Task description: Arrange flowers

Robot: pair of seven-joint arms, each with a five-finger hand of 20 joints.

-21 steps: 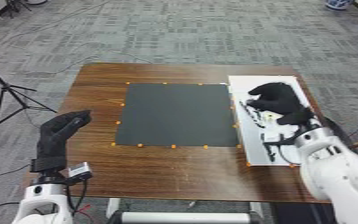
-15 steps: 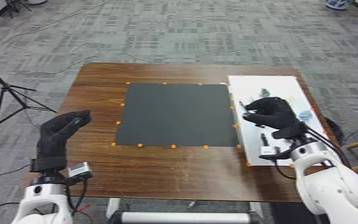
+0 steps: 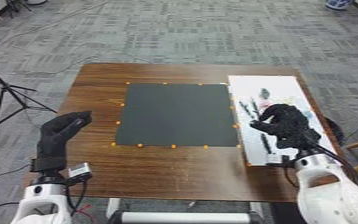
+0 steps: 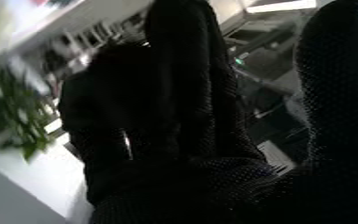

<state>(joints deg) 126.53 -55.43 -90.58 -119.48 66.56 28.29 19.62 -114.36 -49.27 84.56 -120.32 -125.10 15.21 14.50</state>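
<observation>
In the head view my right hand [image 3: 286, 129] is over the near half of the white board [image 3: 278, 85], fingers closing toward the thumb. Flower pieces lie beyond it: a small green sprig [image 3: 264, 93] and a pale pink bloom [image 3: 264, 104]. A dark stem [image 3: 265, 143] lies beside the hand. The right wrist view has my right hand [image 4: 189, 130] nearly closed, with blurred green leaves [image 4: 14, 102] beyond the glove; no held thing is visible. My left hand [image 3: 62, 129] rests nearly closed in the air by the table's left edge.
A dark grey mat [image 3: 175, 115] with orange markers round it lies mid-table, directly beside the white board. Brown wood [image 3: 175, 172] extends in front of the mat. A black tripod [image 3: 7, 90] stands on the floor at the left.
My right hand has moved back toward the robot over the white board, uncovering flower pieces at the far part. My left hand has stayed still.
</observation>
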